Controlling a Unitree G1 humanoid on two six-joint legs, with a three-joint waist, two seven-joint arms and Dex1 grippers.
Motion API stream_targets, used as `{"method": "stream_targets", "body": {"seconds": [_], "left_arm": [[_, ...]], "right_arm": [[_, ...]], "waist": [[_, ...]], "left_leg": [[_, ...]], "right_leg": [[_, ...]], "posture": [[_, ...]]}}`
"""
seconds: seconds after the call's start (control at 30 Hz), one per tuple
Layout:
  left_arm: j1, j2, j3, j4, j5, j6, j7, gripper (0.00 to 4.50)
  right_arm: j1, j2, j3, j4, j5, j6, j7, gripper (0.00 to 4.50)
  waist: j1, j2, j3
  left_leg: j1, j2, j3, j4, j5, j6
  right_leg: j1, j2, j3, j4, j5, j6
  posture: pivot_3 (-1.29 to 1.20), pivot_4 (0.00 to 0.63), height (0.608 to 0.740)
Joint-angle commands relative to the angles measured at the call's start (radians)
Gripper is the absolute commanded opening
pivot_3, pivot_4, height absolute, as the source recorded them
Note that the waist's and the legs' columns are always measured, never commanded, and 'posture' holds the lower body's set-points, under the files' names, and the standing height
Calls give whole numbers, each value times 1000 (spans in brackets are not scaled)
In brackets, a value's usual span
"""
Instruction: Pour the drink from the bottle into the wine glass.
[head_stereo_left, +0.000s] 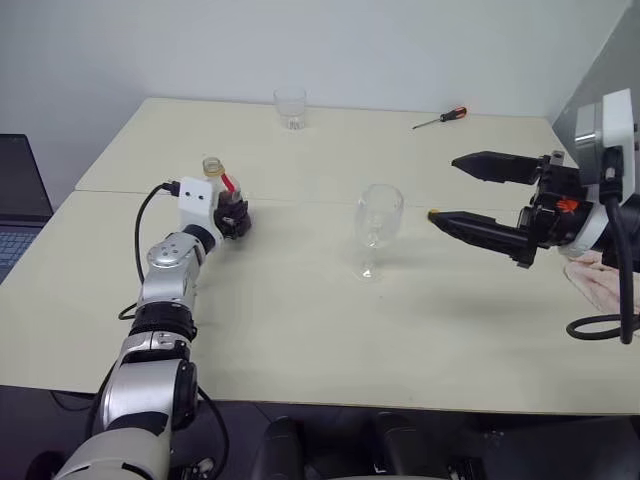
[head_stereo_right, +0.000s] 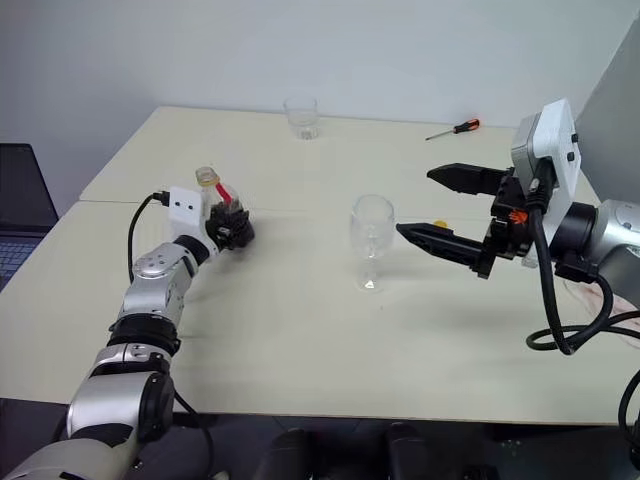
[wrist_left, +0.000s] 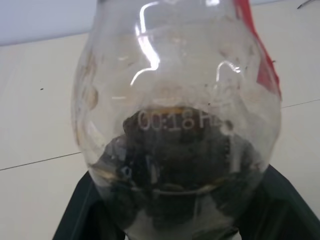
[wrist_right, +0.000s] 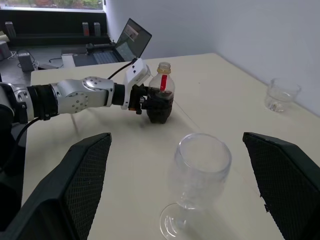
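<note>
left gripper (head_stereo_left: 233, 217) clasping bottle (wrist_right: 161, 100), drink (wrist_left: 175, 170) seen close in wrist view, right gripper (head_stereo_left: 455, 190) spread wide beside wine glass (head_stereo_left: 377, 228)

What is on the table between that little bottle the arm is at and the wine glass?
Nothing: in the left eye view, only bare table lies between the bottle at the left gripper and the wine glass.

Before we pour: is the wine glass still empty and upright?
Empty and upright: the wine glass stands on its foot, bowl clear, while the drink sits in the bottle.
</note>
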Motion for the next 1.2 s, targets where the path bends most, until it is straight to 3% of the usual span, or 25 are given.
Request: {"method": "stream_targets", "body": {"seconds": [0.03,0.1,0.33,0.53,0.97,1.2], "left_arm": [[-31,1,-2,-11,3,-21,-7,1879],[-38,2,-1,-13,2,-22,-8,1691],[-85,-1,-14,-75,0,-7,-35,1691],[-185,3,-104,-125,76,-50,-72,1691],[-474,-79,-245,83,189,-237,-168,1691],[-523,-101,-288,204,245,-378,-191,1691]], "right_arm": [[-1,-18,-34,-19,14,-4,-11,4500],[-1,-20,-33,-20,13,-5,-13,4500],[3,-25,-36,-15,6,-10,-10,4500],[47,-40,-72,-19,0,-14,-9,4500],[160,-73,-219,-133,118,17,-151,4500],[240,-92,-279,-189,193,7,-239,4500]], "waist": [[0,0,0],[0,0,0],[0,-1,1],[3,-2,1],[-5,-3,2],[-2,-3,2]], "left_leg": [[0,0,0,0,0,0],[0,0,0,0,0,0],[0,0,0,0,0,0],[-1,-1,0,0,0,0],[-1,-1,0,0,0,0],[-1,-1,0,0,0,0]], "right_leg": [[0,0,0,0,0,0],[0,0,0,0,0,0],[0,0,0,0,0,0],[0,0,0,0,0,0],[0,1,1,0,-1,2],[0,1,1,0,-2,4]], "posture": [[0,150,740],[0,150,740],[0,150,740],[0,150,740],[0,150,740],[0,150,740]]}}
